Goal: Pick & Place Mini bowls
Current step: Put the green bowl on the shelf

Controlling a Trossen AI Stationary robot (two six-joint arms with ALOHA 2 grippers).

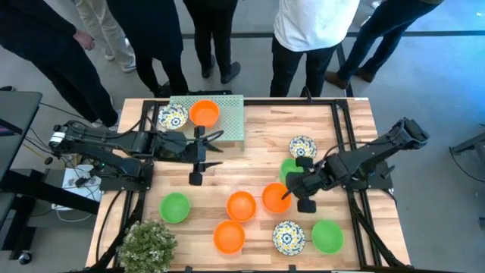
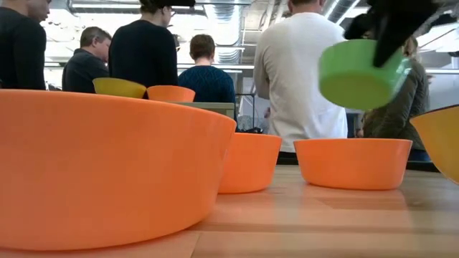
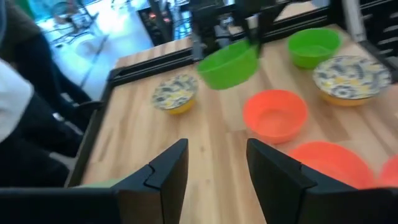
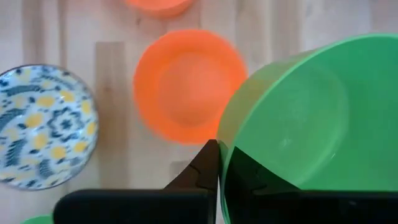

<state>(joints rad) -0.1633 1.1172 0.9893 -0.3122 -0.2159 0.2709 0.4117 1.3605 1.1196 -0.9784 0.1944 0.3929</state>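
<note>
My right gripper (image 4: pixel 221 168) is shut on a green mini bowl (image 4: pixel 311 118) and holds it above the table's right half (image 1: pixel 288 168). In the low view this bowl (image 2: pixel 362 72) hangs tilted, well above the tabletop. My left gripper (image 3: pixel 214 174) stands open and holds nothing, above the table's left-centre (image 1: pixel 208 152), near a green mat (image 1: pixel 231 121). On the mat sit an orange bowl (image 1: pixel 204 112) and a patterned bowl (image 1: pixel 173 116). Several more orange, green and patterned bowls rest on the wood. My right gripper pinches the green bowl's rim (image 4: pixel 222 155) with one finger (image 4: pixel 202 171) outside the wall and the other inside the hollow. The fingers come from above, slanting steeply down. The bowl is lifted clear of the table and tilted.
On the wood stand a patterned bowl (image 1: pixel 302 145), orange bowls (image 1: pixel 274 197) (image 1: pixel 241 205) (image 1: pixel 229 236), green bowls (image 1: pixel 175 206) (image 1: pixel 327 235) and another patterned bowl (image 1: pixel 289 236). A potted plant (image 1: pixel 148 243) stands at the near left corner. Several people stand beyond the far edge.
</note>
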